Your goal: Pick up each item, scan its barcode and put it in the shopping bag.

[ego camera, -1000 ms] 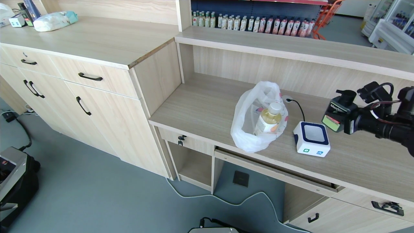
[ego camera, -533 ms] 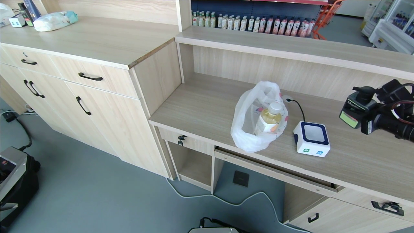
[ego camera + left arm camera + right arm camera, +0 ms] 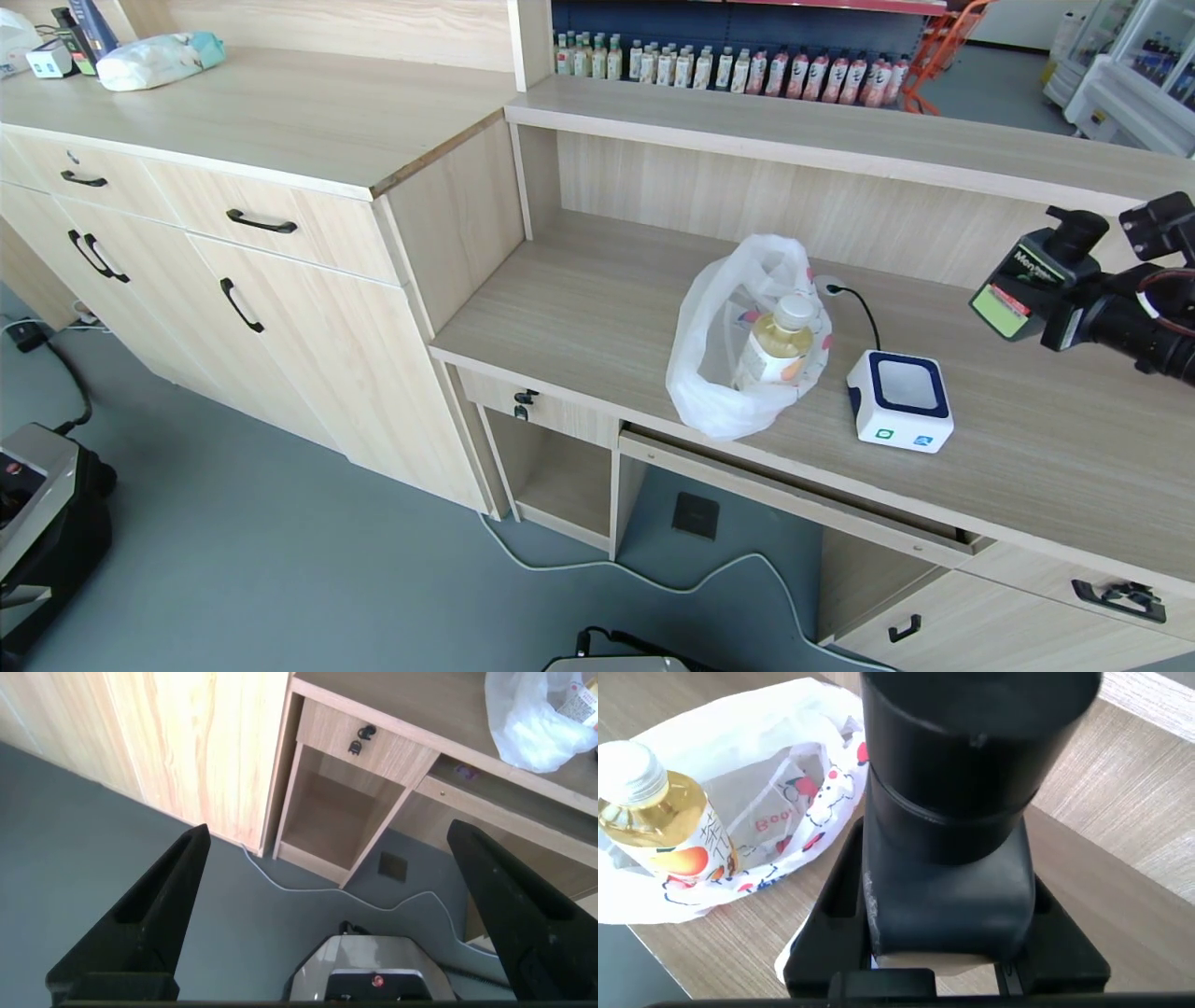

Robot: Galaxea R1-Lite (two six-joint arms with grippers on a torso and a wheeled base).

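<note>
The right gripper (image 3: 1053, 303) has its two fingers (image 3: 827, 917) clamped on either side of one black bottle (image 3: 1029, 277), which fills the gap between them. The bottle has a black cap and a green label. It hangs tilted in the air over the counter (image 3: 597, 308), off to the right of the scanner (image 3: 901, 397) and touching nothing else.

The left gripper's (image 3: 327, 835) two fingers (image 3: 149, 924) are spread wide with nothing between them. They hang above the grey floor in front of the counter's open cubby.

On the counter there is one white shopping bag (image 3: 719, 373), standing open. One bottle of yellow drink (image 3: 780, 345) with a white cap stands upright inside it. Just to the right of the bag lies the single white scanner with its dark-framed window facing up. One black cable (image 3: 866, 313) runs from behind the scanner to a round hole in the counter top.
</note>
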